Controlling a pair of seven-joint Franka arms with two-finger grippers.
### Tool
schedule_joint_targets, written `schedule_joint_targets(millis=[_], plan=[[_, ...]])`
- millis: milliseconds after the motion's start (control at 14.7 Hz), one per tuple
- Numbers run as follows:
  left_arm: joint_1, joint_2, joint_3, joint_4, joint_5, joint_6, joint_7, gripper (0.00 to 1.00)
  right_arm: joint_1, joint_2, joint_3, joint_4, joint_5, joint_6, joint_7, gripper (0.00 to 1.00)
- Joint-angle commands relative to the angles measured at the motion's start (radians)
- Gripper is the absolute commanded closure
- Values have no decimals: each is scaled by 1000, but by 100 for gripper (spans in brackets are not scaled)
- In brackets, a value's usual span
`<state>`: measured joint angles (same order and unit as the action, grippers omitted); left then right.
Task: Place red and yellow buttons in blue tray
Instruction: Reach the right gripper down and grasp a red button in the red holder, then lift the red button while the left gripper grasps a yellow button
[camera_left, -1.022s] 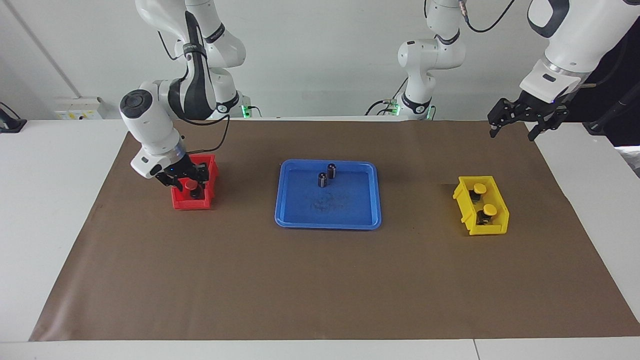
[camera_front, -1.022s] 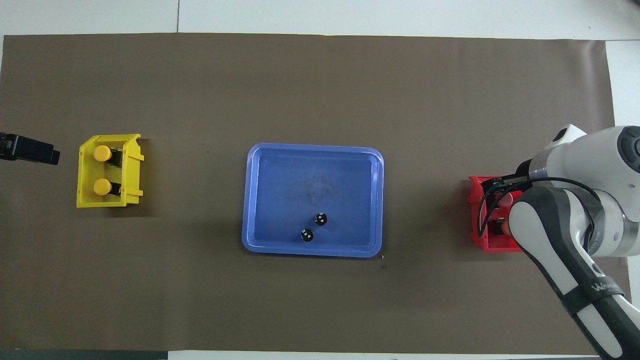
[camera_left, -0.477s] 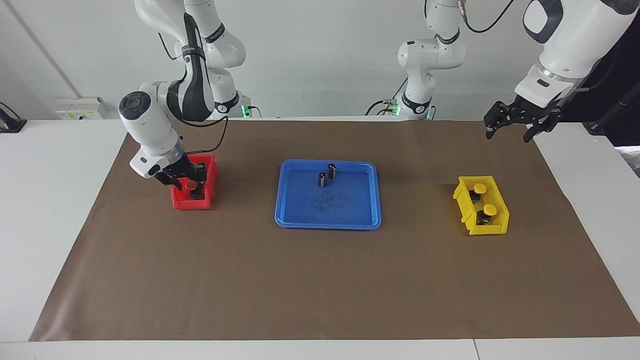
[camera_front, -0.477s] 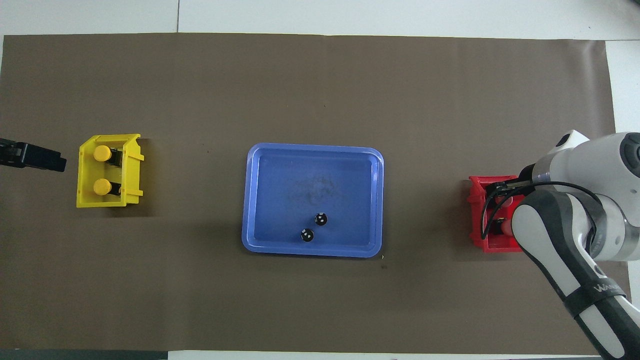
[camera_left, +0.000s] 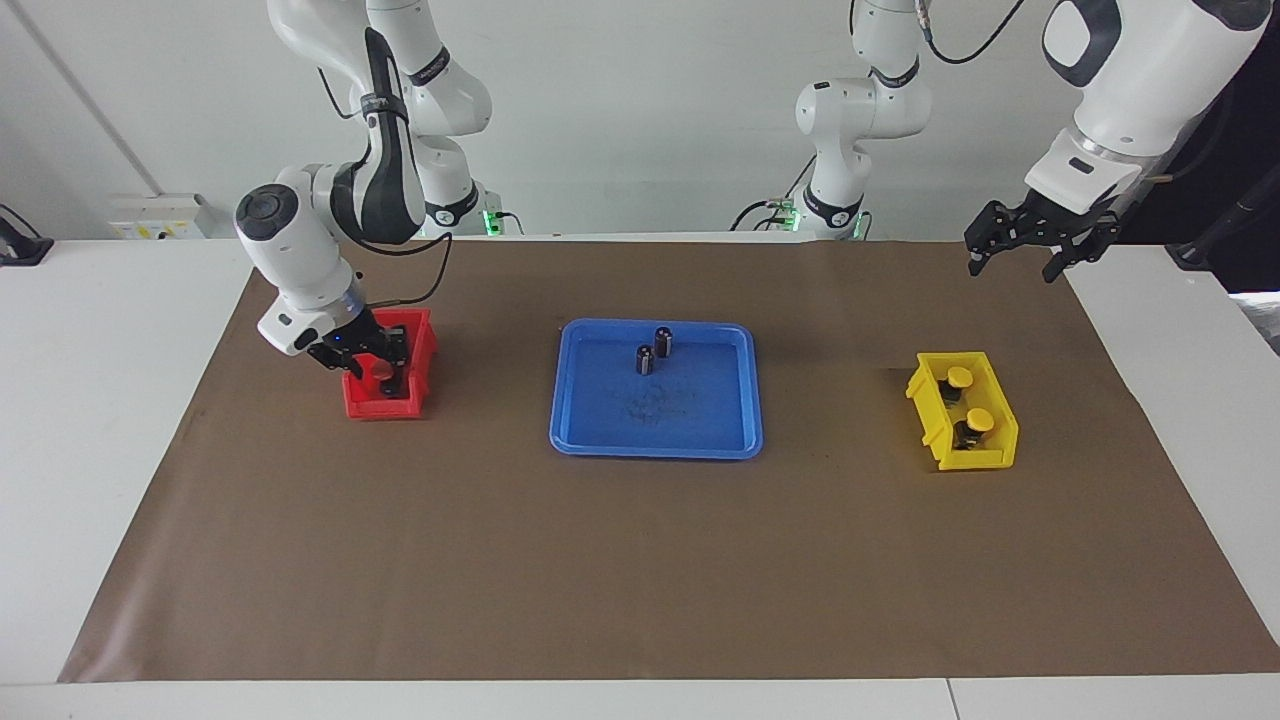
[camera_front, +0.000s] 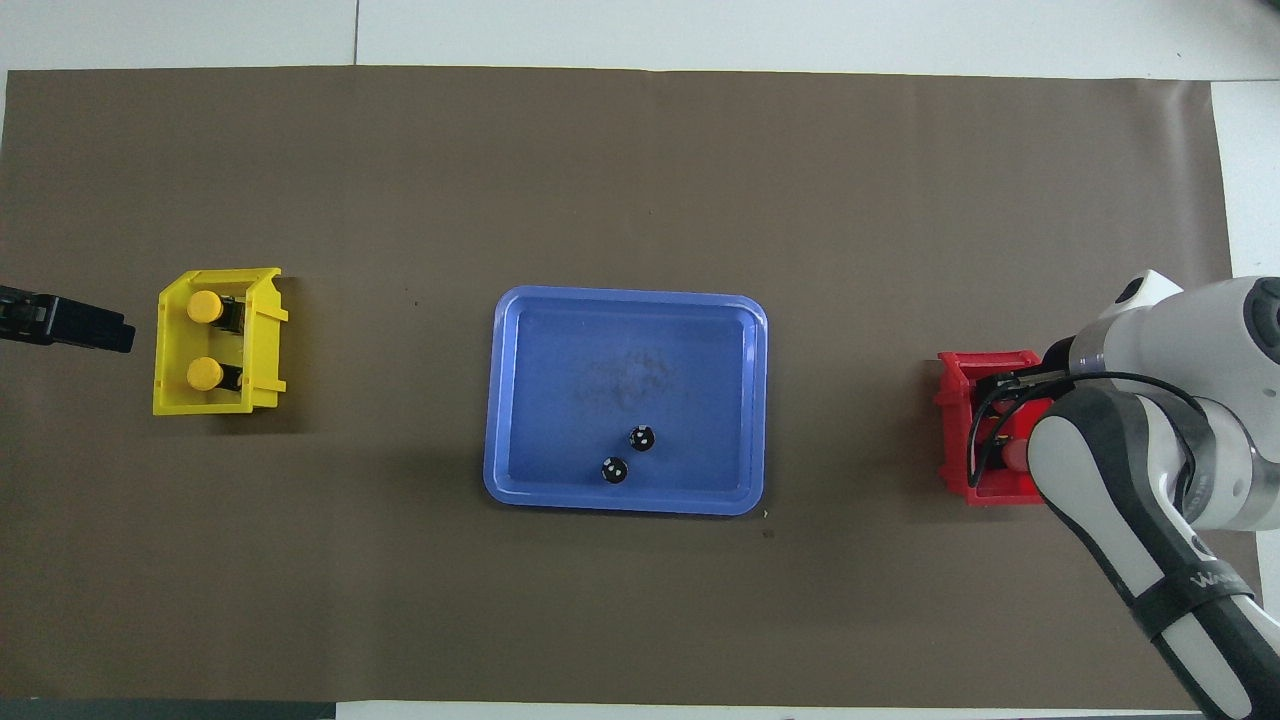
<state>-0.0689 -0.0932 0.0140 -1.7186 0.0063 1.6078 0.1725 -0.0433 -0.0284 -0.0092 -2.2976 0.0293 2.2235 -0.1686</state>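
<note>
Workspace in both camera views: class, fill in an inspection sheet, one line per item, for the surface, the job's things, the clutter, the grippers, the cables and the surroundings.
Surface: brown mat over a white table.
Job's things: blue tray mid-mat; two yellow buttons in the yellow bin toward the left arm's end; two red buttons visible in the red bin toward the right arm's end.
Clutter: two dark cylinders upright in the tray, at its edge nearer the robots.
Grippers: right gripper down in the red bin around a red button; left gripper open, raised over the mat's edge, waiting.
Cables: black cable looping along the right arm.
Surroundings: white wall, arm bases.
</note>
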Motion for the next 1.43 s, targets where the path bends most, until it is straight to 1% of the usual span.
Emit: schedule_joint_targets(millis=[0, 136, 272, 409, 477, 545, 681, 817, 953, 1022, 1090, 1226, 1362], plan=[[27, -46, 1, -87, 18, 90, -1, 0, -13, -30, 6, -37, 8, 25, -29, 37], [41, -51, 1, -145, 18, 179, 1, 0, -13, -31, 6, -52, 8, 45, -28, 37], [47, -39, 1, -168, 18, 233, 1, 0, -12, -39, 8, -72, 8, 68, -29, 38], [57, -7, 1, -196, 18, 300, -1, 3, -12, -41, 6, -74, 8, 70, -29, 39], [58, 10, 1, -208, 18, 341, -2, 6, -12, -41, 6, -74, 8, 73, -29, 41], [61, 33, 1, -220, 18, 383, -4, 11, -12, -41, 8, -74, 8, 73, -29, 44], [77, 87, 0, -220, 17, 429, -39, 18, -12, -41, 6, -74, 8, 73, -29, 52], [72, 145, 0, -220, 17, 487, -115, 18, -12, -41, 6, -74, 8, 71, -49, 63], [69, 200, -2, -220, 17, 523, -142, 18, -12, -39, 6, -62, 3, 51, -49, 75], [70, 214, -2, -220, 17, 538, -148, 18, -12, -35, 6, -45, 1, 32, -49, 79], [73, 226, -2, -220, 15, 550, -149, 18, -13, -28, 6, -11, 0, -11, -49, 79], [75, 254, 0, -219, 15, 567, -149, 22, -15, -1, 6, 96, -2, -138, -54, 79], [77, 265, -2, -222, 15, 567, -149, 24, -14, 4, 5, 180, -26, -238, -63, 79]])
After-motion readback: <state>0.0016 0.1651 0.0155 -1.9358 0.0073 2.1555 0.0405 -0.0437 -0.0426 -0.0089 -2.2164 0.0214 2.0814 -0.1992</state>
